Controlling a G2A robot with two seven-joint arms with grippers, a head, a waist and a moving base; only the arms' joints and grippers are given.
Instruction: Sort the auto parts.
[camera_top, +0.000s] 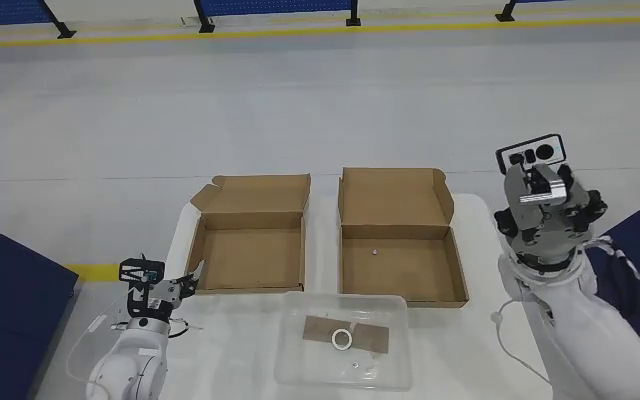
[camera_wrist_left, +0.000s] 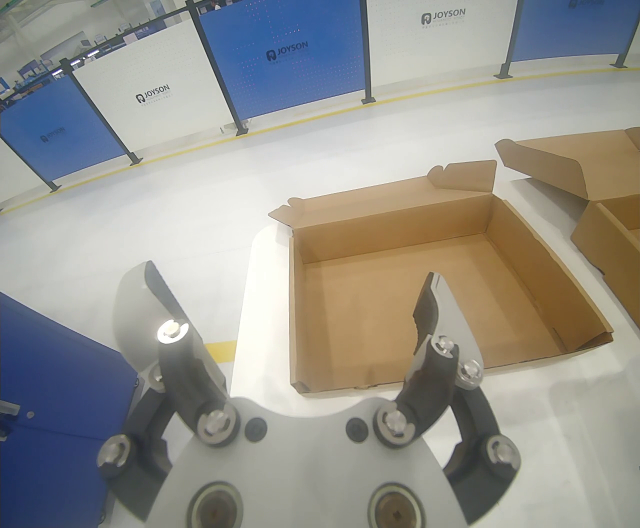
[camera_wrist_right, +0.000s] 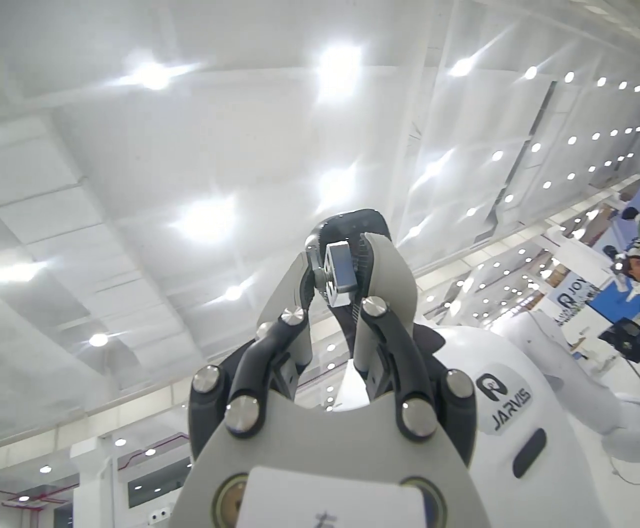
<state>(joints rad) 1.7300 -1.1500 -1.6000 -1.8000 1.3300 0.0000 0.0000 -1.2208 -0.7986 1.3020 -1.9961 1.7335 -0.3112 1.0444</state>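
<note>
My right gripper (camera_wrist_right: 337, 280) is lifted off the table with its fingers pointing upward, shut on a small silver metal block with a washer (camera_wrist_right: 341, 274). From above, that gripper (camera_top: 540, 186) is at the table's right edge, beside the right cardboard box (camera_top: 420, 268). A tiny part (camera_top: 373, 252) lies on that box's floor. The left cardboard box (camera_top: 250, 260) is bare inside. My left gripper (camera_top: 190, 277) stands open with nothing in it at the table's left front, just before the left box (camera_wrist_left: 425, 300). A clear tray (camera_top: 300, 370) at the front centre holds a metal ring (camera_top: 342, 339) on a brown card.
Both boxes have their lids folded back towards the far side. A small part (camera_top: 357, 367) also lies in the tray. The right box's corner (camera_wrist_left: 610, 240) is to the right of the left box. White tabletop (camera_top: 460, 350) lies between tray and right arm.
</note>
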